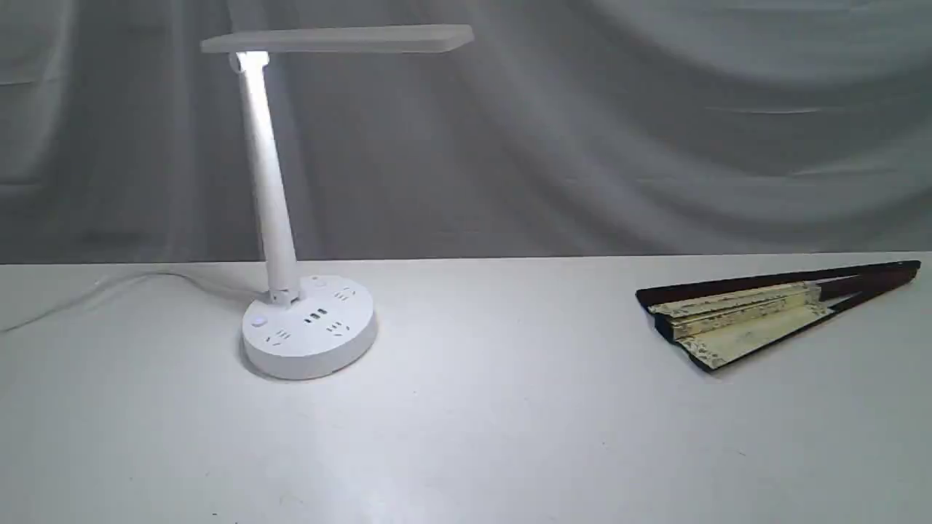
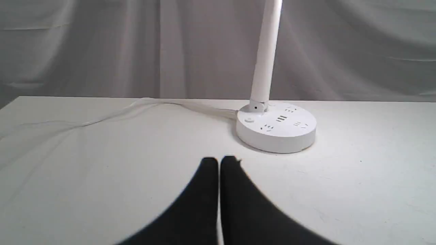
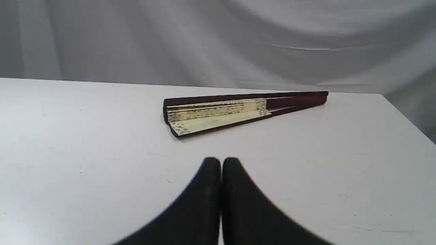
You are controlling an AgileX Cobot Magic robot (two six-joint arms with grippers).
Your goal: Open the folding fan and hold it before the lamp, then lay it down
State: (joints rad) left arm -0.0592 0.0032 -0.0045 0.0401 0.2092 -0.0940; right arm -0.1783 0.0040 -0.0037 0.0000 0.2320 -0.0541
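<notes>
The folding fan (image 1: 757, 313) lies almost folded on the matte white table (image 1: 510, 422), well right of the lamp (image 1: 271, 196), and the print on its cream pleats is too small to read. The lamp's socket markings blur too. On the left gripper (image 2: 219, 161) and right gripper (image 3: 221, 162), the black tapered fingers are pressed together, empty

1. The lamp (image 1: 271, 204) reads to me as smooth white plastic with a soft sheen.
2. Its cord (image 2: 204, 108) looks like smooth white plastic sheathing.
3. The fan (image 1: 757, 313) has a cream paper leaf, matt and pleated. Its guards and ribs are dark maroon wood with a dull satin finish.
4. The table (image 1: 510, 407) is white, smooth and mostly matt, with faint scuffs and specks.
5. The backdrop (image 1: 655, 145) is grey matt cloth in soft folds.
6. The left gripper (image 2: 219, 161) and right gripper (image 3: 221, 161) are matt black; I can't tell plastic from rubber.
</notes>
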